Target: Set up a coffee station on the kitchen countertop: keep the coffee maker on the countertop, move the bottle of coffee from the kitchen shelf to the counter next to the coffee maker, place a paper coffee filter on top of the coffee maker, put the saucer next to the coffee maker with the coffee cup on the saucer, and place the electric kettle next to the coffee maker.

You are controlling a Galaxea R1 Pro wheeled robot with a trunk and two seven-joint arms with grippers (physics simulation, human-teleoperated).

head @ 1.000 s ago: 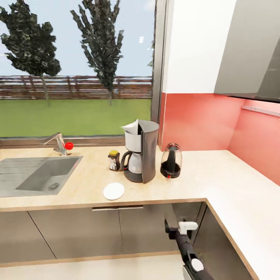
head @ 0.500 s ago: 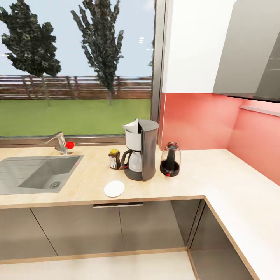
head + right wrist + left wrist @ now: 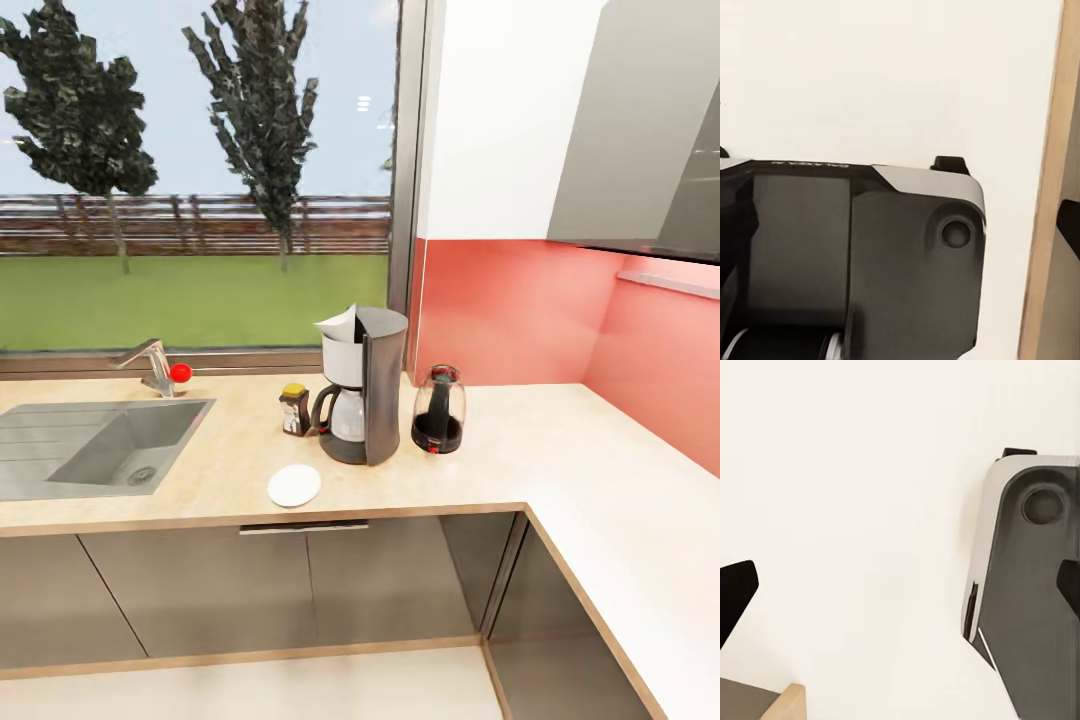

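Observation:
On the kitchen countertop point(image 3: 520, 460) stands the coffee maker point(image 3: 363, 385), with a white paper coffee filter point(image 3: 338, 325) on its top. The bottle of coffee point(image 3: 293, 410) stands close to its left side. Just right of the machine is the electric kettle point(image 3: 439, 410). The saucer point(image 3: 294, 486) lies bare near the counter's front edge. The coffee cup is out of view. My left gripper point(image 3: 900, 592) is open over pale floor, its dark fingertips point(image 3: 736, 592) far apart. The right gripper point(image 3: 900, 225) is open too, with nothing between its fingers.
A steel sink point(image 3: 110, 445) and a faucet point(image 3: 155, 365) with a red knob sit at the counter's left. The worktop turns a corner and runs along the right wall under grey cupboards. Both wrist views look down on my own grey base point(image 3: 1035, 585) point(image 3: 870, 255).
My right arm, which showed at the bottom of the head view a second ago, has dropped out of that view. The camera has shifted slightly; the things on the counter stay put.

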